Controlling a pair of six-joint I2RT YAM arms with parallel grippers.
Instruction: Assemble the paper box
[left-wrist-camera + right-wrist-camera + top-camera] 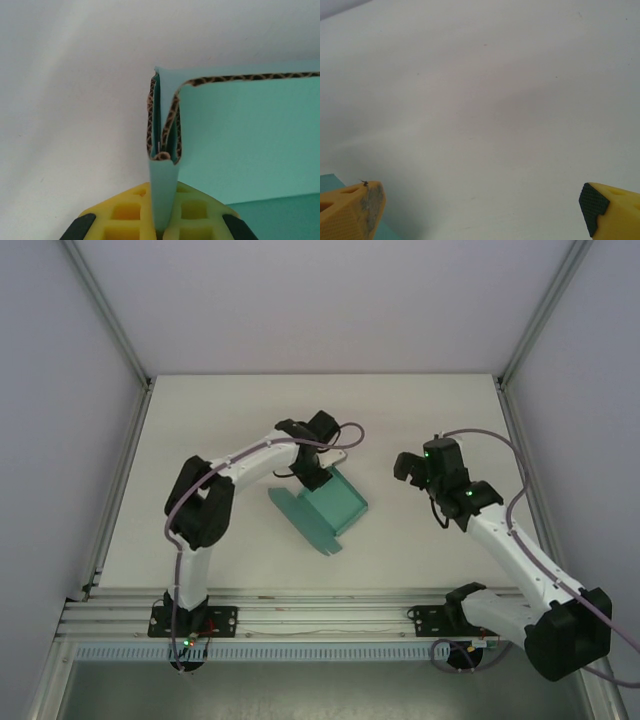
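Top external: one paper box (330,505) of teal card, open-sided, lying near the middle of the table (220,410), flaps spread flat at its left and near sides. Two arms, one claw on each. At the box's far-left edge, left gripper (313,476), down on the card and touching it. To the right of the box and apart from it, right gripper (408,468), carrying nothing.

Left wrist: left gripper (162,200) pinched together on a doubled-over wall of the paper box (250,140), two yellow fingers (125,212) pressed against the card from either side. Brown corrugated edge visible around the fold and along the top of the adjoining panel. White table (65,100) behind.

Right wrist: right gripper (480,210) spread wide, two yellow fingertips (350,212) far apart at the lower corners, nothing between them. Small teal corner of the paper box (329,180) just beyond the left fingertip; touching or not, impossible to tell. White table (485,100) ahead of the fingertips.
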